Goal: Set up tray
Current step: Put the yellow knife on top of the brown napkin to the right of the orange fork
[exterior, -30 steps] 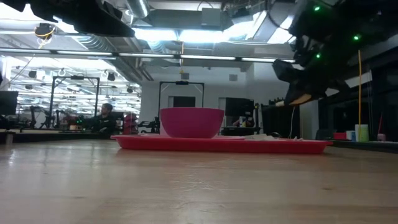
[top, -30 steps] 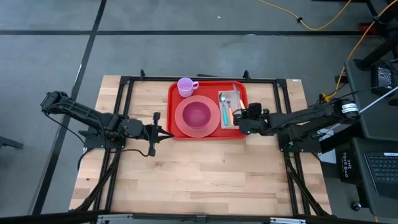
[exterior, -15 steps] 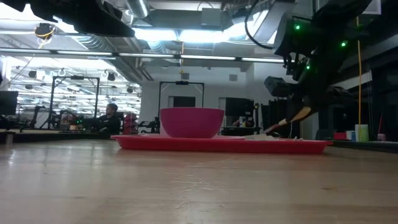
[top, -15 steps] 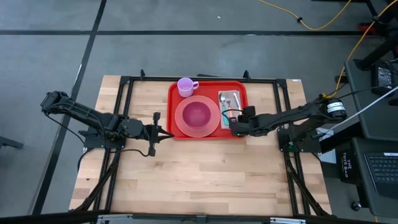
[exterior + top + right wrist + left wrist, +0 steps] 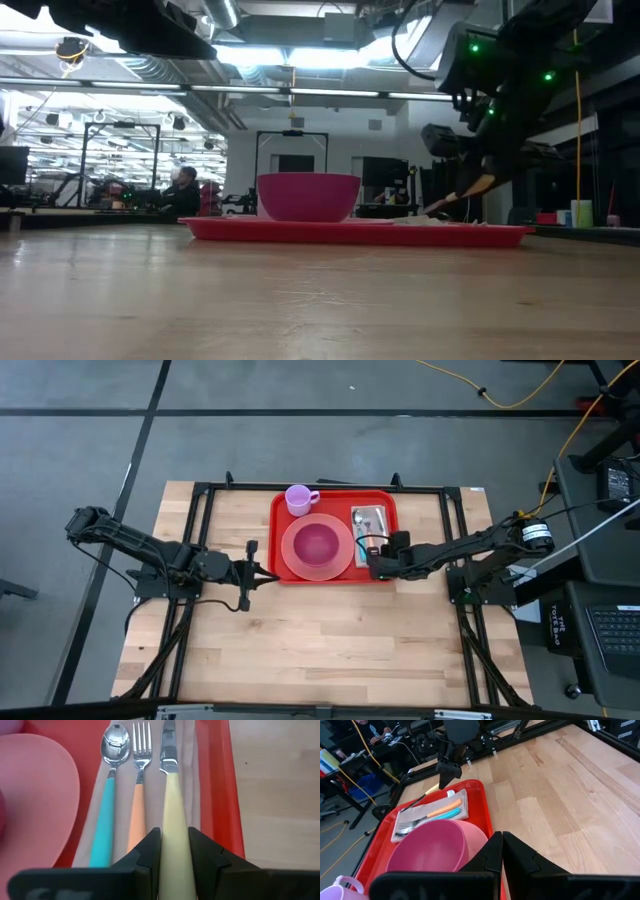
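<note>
In the high view the red tray (image 5: 335, 536) lies at the table's far middle, with the right gripper (image 5: 372, 561) over its near right corner and the left gripper (image 5: 268, 573) waiting just beside its left edge, fingers shut. In the right wrist view the fingers (image 5: 148, 851) clamp a yellow-handled knife (image 5: 172, 820), held tilted, handle raised, beside a fork (image 5: 138, 805) and spoon (image 5: 108, 795) on a napkin (image 5: 188, 780).

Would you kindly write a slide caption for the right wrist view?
Right gripper holding a yellow-handled knife beside the fork and spoon on the red tray.
</note>
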